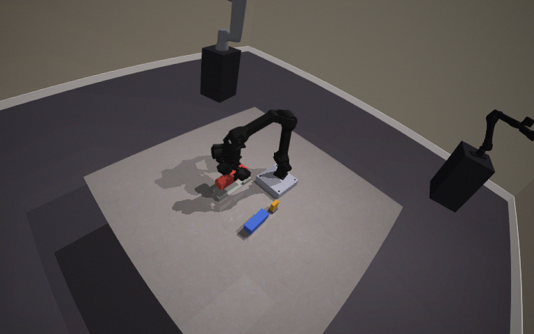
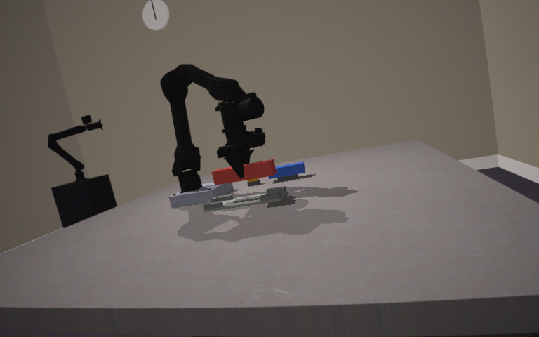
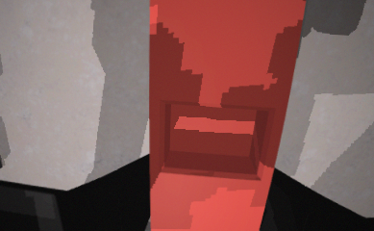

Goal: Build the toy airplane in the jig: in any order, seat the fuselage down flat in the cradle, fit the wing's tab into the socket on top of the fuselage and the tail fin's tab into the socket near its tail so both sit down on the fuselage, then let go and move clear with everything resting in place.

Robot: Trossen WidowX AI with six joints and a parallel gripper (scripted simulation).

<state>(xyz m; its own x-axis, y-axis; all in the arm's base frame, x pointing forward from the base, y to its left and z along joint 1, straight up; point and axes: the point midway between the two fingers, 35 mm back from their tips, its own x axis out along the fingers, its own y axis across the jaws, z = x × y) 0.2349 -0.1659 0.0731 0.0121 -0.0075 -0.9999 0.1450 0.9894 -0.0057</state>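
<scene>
Fuselage [image 2: 260,168]: rigid red block, likely light; gripper [image 2: 238,170] grasping it mid-length, cradle [image 2: 243,200] directly beneath.

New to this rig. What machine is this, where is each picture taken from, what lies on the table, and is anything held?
It is one black jointed arm on a grey base plate. One picture looks down from above, one from table level at the side, one from a camera at the wrist. Its gripper is shut on the red fuselage, held just above the grey cradle. The blue wing and the small orange tail fin lie on the table.
</scene>
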